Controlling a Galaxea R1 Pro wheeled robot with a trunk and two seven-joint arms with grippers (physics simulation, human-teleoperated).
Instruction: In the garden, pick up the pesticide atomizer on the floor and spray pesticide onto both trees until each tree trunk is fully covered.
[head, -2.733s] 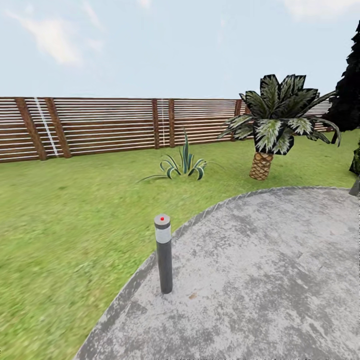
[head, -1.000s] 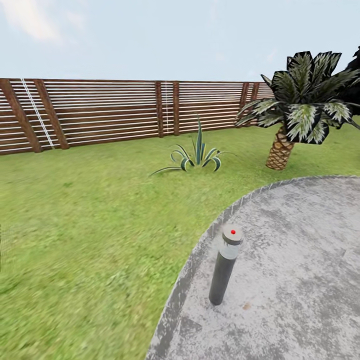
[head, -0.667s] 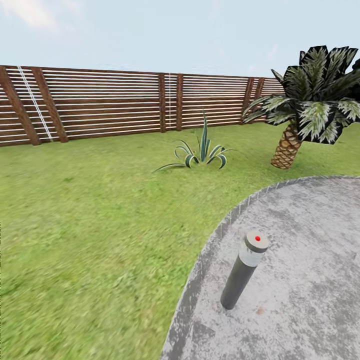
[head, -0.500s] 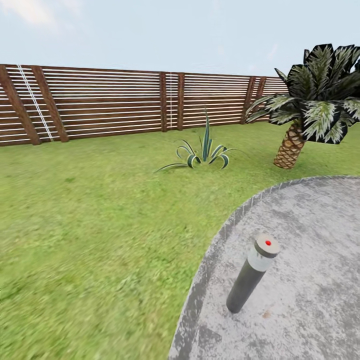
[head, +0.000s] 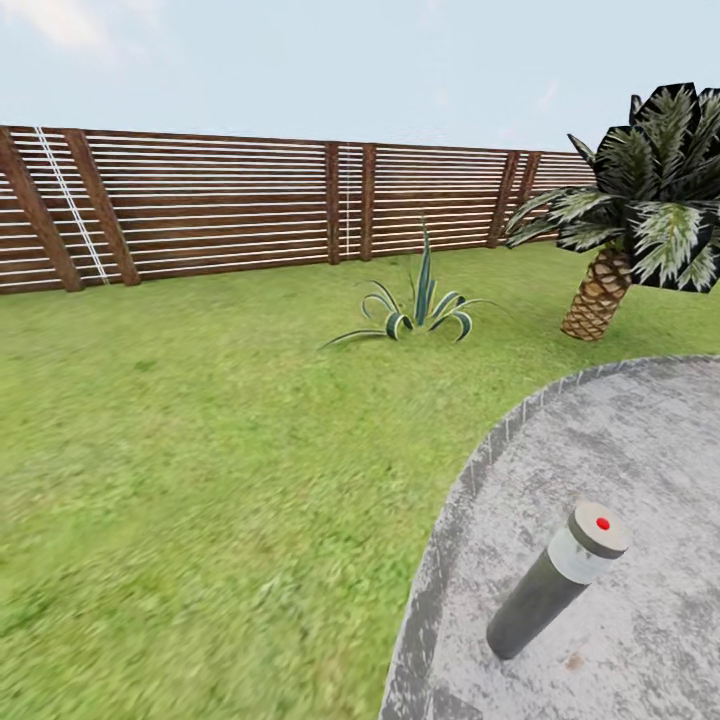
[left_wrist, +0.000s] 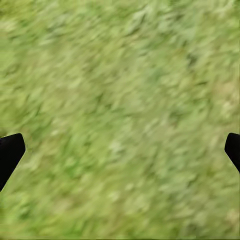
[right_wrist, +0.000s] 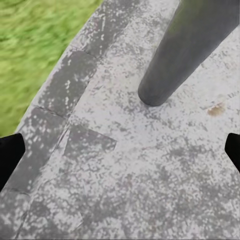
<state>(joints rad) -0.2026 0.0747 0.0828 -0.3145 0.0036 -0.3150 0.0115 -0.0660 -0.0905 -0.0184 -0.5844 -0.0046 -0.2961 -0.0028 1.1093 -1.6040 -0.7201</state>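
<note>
A: Head view first. Garden lawn (head: 180, 450), slat fence (head: 220, 215) along the back, spiky plant (head: 420, 305) mid-grass, small palm (head: 640, 210) at right, grey paved pad (head: 640, 480) with a short lamp post (head: 555, 585) leaning in the frame near its edge.

B: Atomizer? The two big trees?

A: Can't spot either here. The palm isn't one of the grey-trunk trees. So I judge the task barely begun: nothing picked up, no mist, no trunk covered. Finding the atomizer, grasping it and spraying both trunks are all left.

B: Left wrist view?

A: Blurry grass (left_wrist: 120, 110), plus two dark fingertips (left_wrist: 10, 152) at opposite edges. Left gripper (left_wrist: 120, 150) jaws are spread wide, nothing between them.

B: Right wrist view?

A: Paving (right_wrist: 125, 180) close up, with the curb joints and the grass edge (right_wrist: 35, 50) in one corner, and the lamp post base (right_wrist: 175, 65) standing on the pad with a small brown speck (right_wrist: 216, 109) beside it. Right gripper (right_wrist: 120, 150) is likewise spread, empty.

B: What differs per view?

A: The head view gives fence, plants and sky; the wrists give the grippers' state and the ground under each arm: grass left, paving right.
</note>
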